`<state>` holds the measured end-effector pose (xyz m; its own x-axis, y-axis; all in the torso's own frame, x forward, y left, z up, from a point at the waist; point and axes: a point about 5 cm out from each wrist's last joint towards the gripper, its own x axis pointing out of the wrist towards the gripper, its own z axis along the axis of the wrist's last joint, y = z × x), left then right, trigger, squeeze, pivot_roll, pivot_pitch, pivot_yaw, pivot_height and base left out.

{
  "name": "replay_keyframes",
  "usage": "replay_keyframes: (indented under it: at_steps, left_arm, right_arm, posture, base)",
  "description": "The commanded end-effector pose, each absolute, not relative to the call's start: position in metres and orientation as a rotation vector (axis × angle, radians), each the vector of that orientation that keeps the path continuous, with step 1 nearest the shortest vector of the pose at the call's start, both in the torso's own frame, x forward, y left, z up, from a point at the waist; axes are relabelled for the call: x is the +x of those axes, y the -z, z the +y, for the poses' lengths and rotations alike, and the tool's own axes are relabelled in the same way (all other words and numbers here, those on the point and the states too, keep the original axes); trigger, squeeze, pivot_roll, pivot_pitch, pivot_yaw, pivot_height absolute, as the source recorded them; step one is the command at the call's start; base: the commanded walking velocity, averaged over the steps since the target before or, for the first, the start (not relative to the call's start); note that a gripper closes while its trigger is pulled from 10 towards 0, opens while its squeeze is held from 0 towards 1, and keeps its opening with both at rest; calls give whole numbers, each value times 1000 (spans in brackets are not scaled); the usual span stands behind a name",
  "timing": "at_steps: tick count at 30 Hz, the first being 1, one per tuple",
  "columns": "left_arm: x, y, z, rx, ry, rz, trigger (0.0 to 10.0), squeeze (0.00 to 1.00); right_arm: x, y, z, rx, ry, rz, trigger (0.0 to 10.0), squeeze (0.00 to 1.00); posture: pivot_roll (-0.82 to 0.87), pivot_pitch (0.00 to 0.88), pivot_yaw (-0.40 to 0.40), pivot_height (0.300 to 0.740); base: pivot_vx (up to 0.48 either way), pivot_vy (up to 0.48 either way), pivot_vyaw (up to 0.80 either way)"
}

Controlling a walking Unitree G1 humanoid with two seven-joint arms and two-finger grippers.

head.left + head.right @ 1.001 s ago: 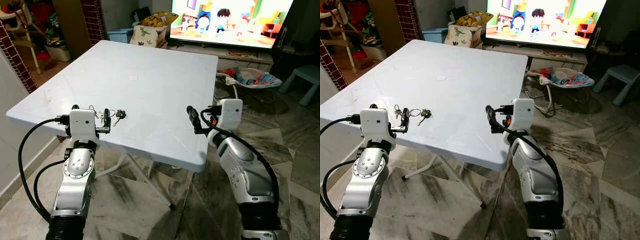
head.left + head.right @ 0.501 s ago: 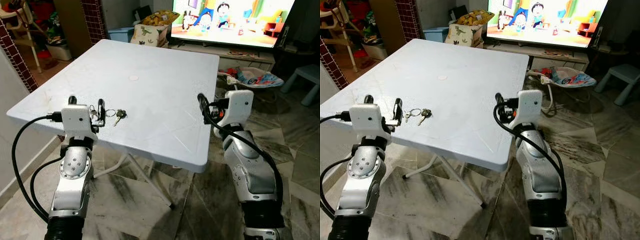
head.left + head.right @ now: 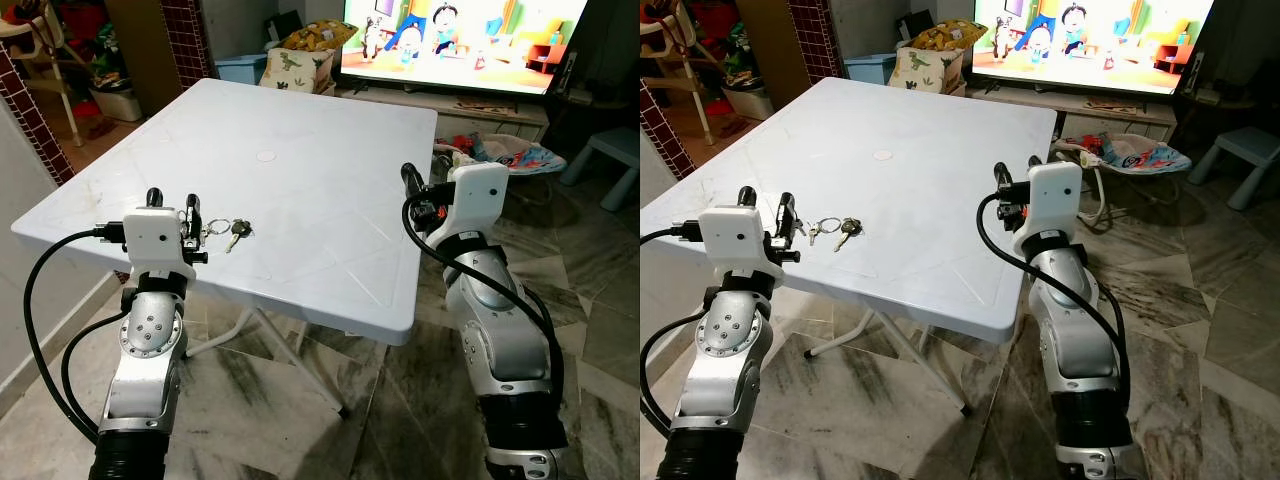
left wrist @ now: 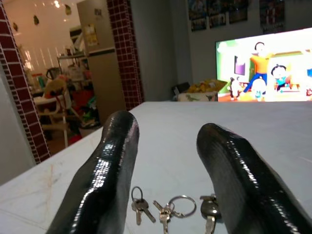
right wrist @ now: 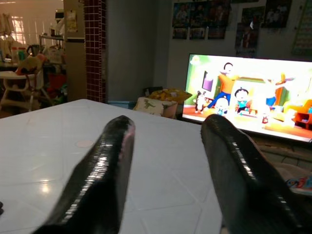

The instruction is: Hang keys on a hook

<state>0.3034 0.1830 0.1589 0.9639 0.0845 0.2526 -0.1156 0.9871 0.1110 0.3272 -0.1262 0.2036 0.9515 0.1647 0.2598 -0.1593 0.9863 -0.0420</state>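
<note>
A bunch of keys (image 3: 226,231) on a ring, one with a black head, lies flat on the white table (image 3: 300,120) near the middle of its front edge. My left gripper (image 3: 172,202) is raised just left of the keys, open and holding nothing. In the left wrist view the keys (image 4: 170,208) lie on the table between and beyond the two black fingers (image 4: 109,161). My right gripper (image 3: 1016,170) is up at the table's right edge, far from the keys, open and empty; the right wrist view looks across the tabletop between its fingers (image 5: 105,161).
A lit television (image 3: 460,40) stands behind the table, with a baby bouncer (image 3: 505,155) and a blue stool (image 3: 615,150) on the marble floor to the right. A dinosaur-print bag (image 3: 295,65) sits at the back. A brick pillar (image 3: 30,110) and wall are on the left.
Both grippers have risen. The left one tipped up from beside the keys; the right one moved up and back along the table's right edge. The keys lie where they were.
</note>
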Motion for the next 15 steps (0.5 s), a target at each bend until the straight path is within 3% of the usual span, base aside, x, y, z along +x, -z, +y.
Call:
replay_keyframes:
  at_steps: [1, 10, 15]
  left_arm:
    - [305, -160, 183, 116, -102, -244, 10000, 1000]
    - [303, -147, 184, 90, -122, -178, 10000, 1000]
    - [300, -143, 183, 69, -120, -161, 10000, 1000]
  right_arm:
    - [330, -204, -126, 0, -162, -250, 10000, 1000]
    - [329, -181, -127, -106, -131, -133, 10000, 1000]
    - [324, -176, -121, -49, -184, -118, 10000, 1000]
  posture:
    - [-4, 0, 2, 740]
    - [-9, 0, 6, 740]
    - [-5, 0, 6, 740]
  base:
    - [0, 0, 0]
    - [0, 0, 0]
    - [0, 0, 0]
